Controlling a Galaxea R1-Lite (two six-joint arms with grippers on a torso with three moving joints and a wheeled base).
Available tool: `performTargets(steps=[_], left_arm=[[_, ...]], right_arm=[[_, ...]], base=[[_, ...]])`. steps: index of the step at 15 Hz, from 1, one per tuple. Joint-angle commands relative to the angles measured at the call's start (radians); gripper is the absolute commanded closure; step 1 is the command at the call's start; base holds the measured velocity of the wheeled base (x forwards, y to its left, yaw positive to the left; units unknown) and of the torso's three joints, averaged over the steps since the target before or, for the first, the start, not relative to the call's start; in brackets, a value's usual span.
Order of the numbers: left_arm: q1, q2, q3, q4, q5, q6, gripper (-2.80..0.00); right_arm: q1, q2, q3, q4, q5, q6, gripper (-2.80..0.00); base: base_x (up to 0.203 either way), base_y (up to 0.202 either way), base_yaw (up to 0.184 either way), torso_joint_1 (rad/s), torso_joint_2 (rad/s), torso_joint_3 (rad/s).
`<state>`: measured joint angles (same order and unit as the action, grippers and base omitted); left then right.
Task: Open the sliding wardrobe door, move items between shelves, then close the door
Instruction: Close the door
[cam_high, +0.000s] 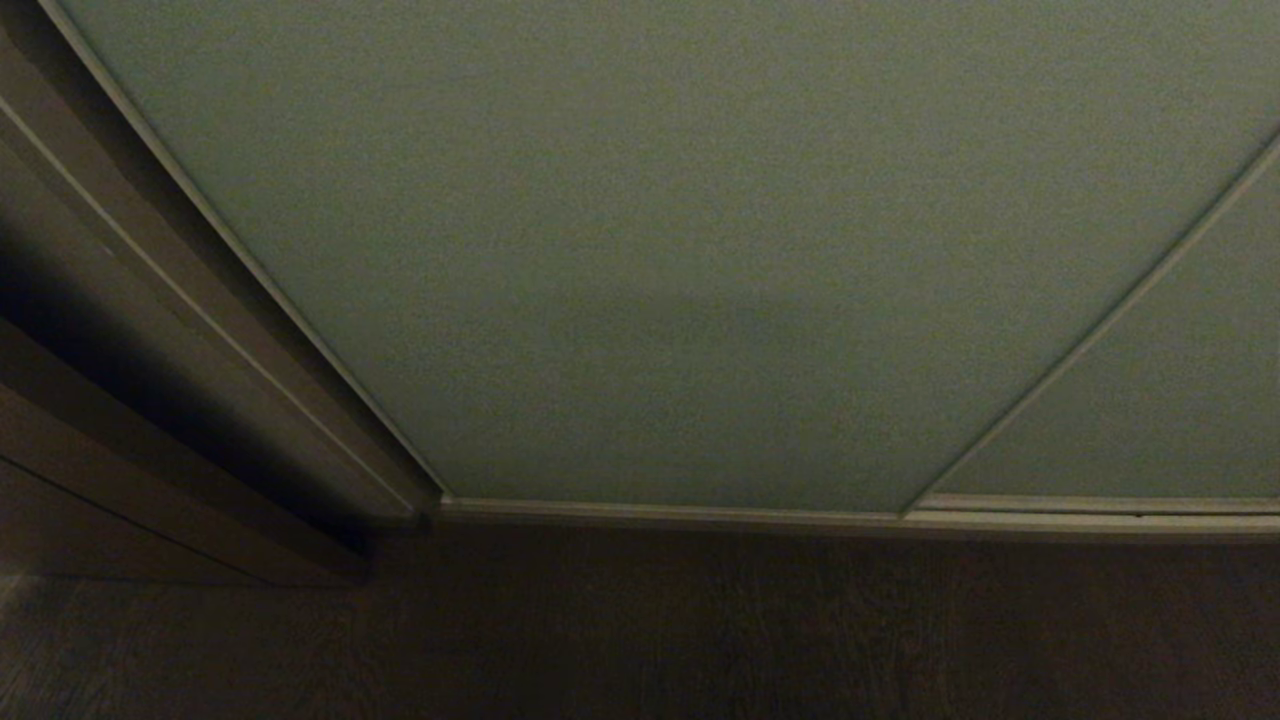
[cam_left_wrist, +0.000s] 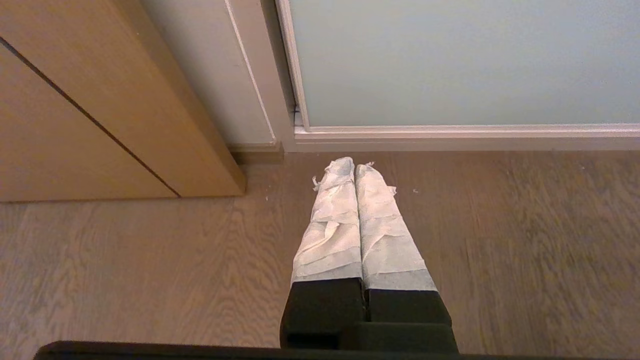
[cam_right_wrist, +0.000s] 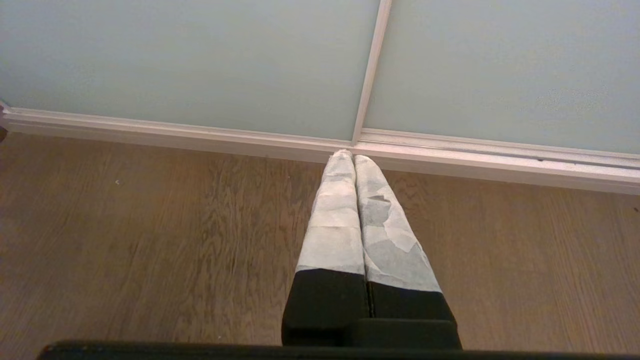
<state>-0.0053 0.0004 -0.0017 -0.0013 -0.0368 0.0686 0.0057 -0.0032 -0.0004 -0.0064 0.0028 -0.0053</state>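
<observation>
Nearest you, both claws, left (cam_left_wrist: 355, 167) and right (cam_right_wrist: 352, 156), hang pressed together and empty over the floor (cam_high: 700, 630). The door (cam_high: 650, 250) at twelve o'clock is closed. Opening comes first: you'll need its seam edge.

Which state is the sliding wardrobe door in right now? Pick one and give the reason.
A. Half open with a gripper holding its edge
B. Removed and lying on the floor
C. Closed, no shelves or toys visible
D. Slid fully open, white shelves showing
C: the sliding wardrobe door fills the head view down to its bottom frame, no interior shows, and both the left gripper and right gripper hang shut above the wooden floor, touching nothing.
</observation>
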Motion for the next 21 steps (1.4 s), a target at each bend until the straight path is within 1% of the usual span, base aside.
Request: performTargets(steps=[1,7,14,15,17,18,19,21], left_arm=[[-0.001,0.0,0.0,0.0,0.0,0.0,0.0],[0.0,0.0,0.0,0.001,-0.001,0.002,0.0],[0.0,0.001,-0.005,0.009,0.004,0.02,0.0],[0.0,0.004,-0.039,0.007,0.007,0.02,0.0],[0.0,0.037,-0.175,0.016,0.013,0.019,0.0],[0.0,0.073,-0.261,0.019,0.029,0.018,0.0],[0.0,0.122,-0.344,0.018,0.071,0.017,0.0],[0.0,0.259,-0.484,-0.001,0.184,0.016,0.0]], right_arm=[[0.0,0.0,0.0,0.0,0.0,-0.002,0.0],[0.0,0.0,0.0,0.0,0.0,-0.001,0.0],[0.0,0.0,0.0,0.0,0.0,-0.001,0.0],[0.0,0.0,0.0,0.0,0.0,-0.002,0.0],[0.0,0.0,0.0,0.0,0.0,-0.001,0.0],[0.0,0.0,0.0,0.0,0.0,-0.001,0.0],[0.0,0.0,0.0,0.0,0.0,-0.001,0.0],[0.0,0.0,0.0,0.0,0.0,-0.001,0.0]], base=[[0.0,0.0,0.0,0.0,0.0,0.0],[0.0,0.0,0.0,0.0,0.0,0.0],[0.0,0.0,0.0,0.0,0.0,0.0],[0.0,0.0,0.0,0.0,0.0,0.0],[0.0,0.0,0.0,0.0,0.0,0.0],[0.0,0.0,0.0,0.0,0.0,0.0],[0.0,0.0,0.0,0.0,0.0,0.0],[0.0,0.0,0.0,0.0,0.0,0.0]])
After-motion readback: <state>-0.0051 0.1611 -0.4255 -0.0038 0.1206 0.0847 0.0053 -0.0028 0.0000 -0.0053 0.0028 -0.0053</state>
